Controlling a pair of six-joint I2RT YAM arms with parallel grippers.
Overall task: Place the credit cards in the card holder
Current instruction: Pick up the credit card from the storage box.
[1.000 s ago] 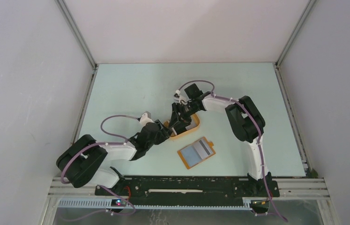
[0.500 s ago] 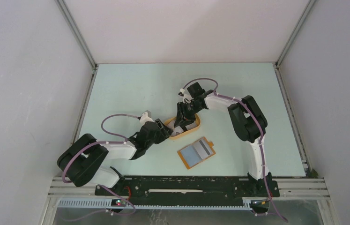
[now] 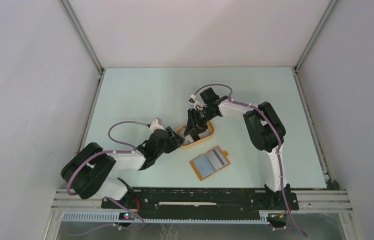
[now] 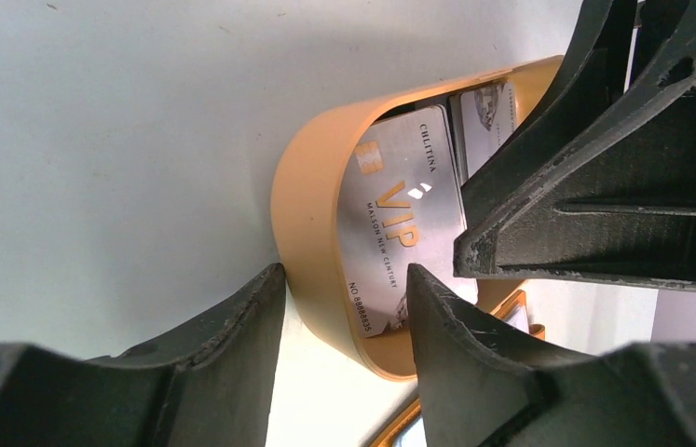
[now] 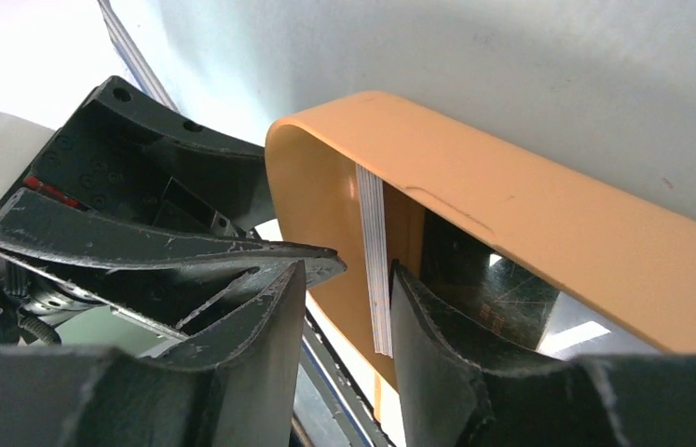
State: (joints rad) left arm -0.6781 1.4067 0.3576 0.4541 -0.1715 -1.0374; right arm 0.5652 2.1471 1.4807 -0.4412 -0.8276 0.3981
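Right jaws: part spread inside the tray, with a stack of credit cards [image 5: 376,270] standing on edge between the fingers [image 5: 437,372]. The stack lies against one finger and a gap shows to the other.
Left jaws: astride the tray's curved end wall. One finger [image 4: 223,345] is outside and touches the wall, the other is inside over a silver VIP card [image 4: 400,223]. Whether they squeeze the wall I cannot tell.
Tray [image 5: 530,205]: orange, oval and rimmed, near the middle of the table [image 3: 139,95], with the cards inside it.
Card holder [image 3: 210,163]: lies open and flat between the tray and the table's near edge, apart from the tray. A pale card [image 3: 206,166] beside a dark stripe shows in it.
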